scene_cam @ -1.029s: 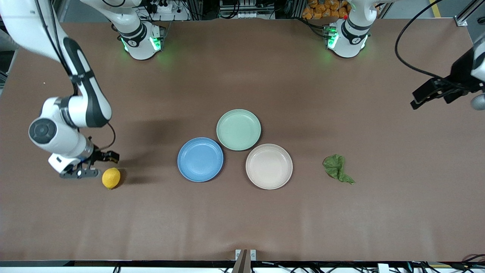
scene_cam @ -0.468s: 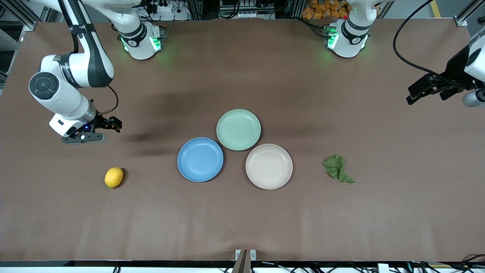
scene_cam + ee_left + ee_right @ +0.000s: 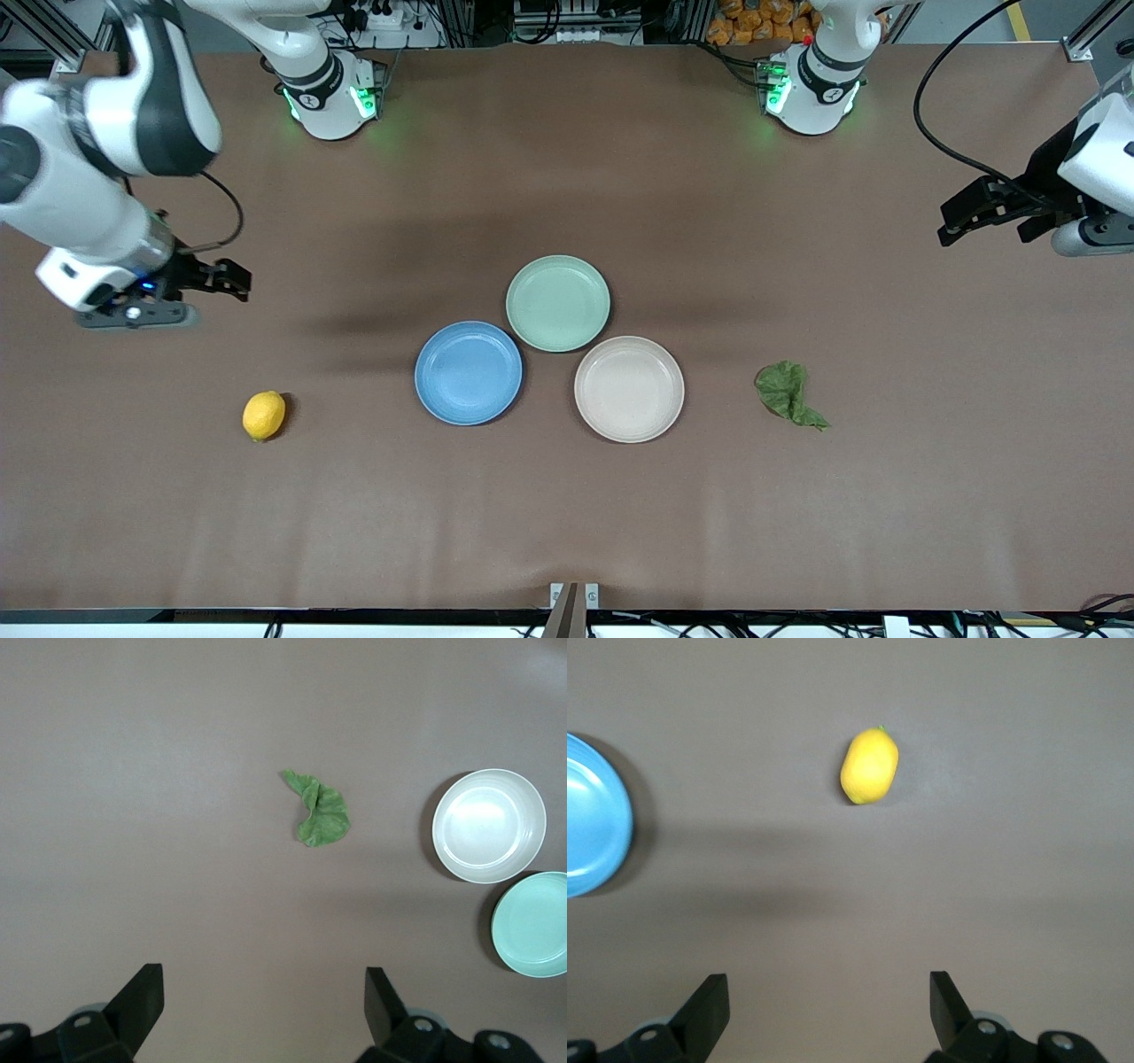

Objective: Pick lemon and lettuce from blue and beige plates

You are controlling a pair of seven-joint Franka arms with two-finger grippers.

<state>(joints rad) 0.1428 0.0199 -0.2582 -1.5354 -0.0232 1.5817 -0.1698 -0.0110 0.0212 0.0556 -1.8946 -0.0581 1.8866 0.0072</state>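
Observation:
The yellow lemon (image 3: 264, 416) lies on the bare table toward the right arm's end; it also shows in the right wrist view (image 3: 870, 767). The dark green lettuce (image 3: 787, 392) lies on the table toward the left arm's end, beside the beige plate (image 3: 629, 389); the left wrist view shows it too (image 3: 319, 810). The blue plate (image 3: 469, 372) and the beige plate hold nothing. My right gripper (image 3: 199, 292) is open and empty, up over the table's right-arm end. My left gripper (image 3: 983, 211) is open and empty, over the table's left-arm edge.
A pale mint-green plate (image 3: 558, 302) sits empty, touching the blue and beige plates and farther from the front camera than both. The brown table cover (image 3: 567, 514) is bare elsewhere. The arm bases (image 3: 330, 97) stand along the table's edge farthest from the front camera.
My right gripper has risen away from the lemon and moved off toward the table's right-arm edge. The lemon stays on the table. My left gripper has drifted slightly downward and inward.

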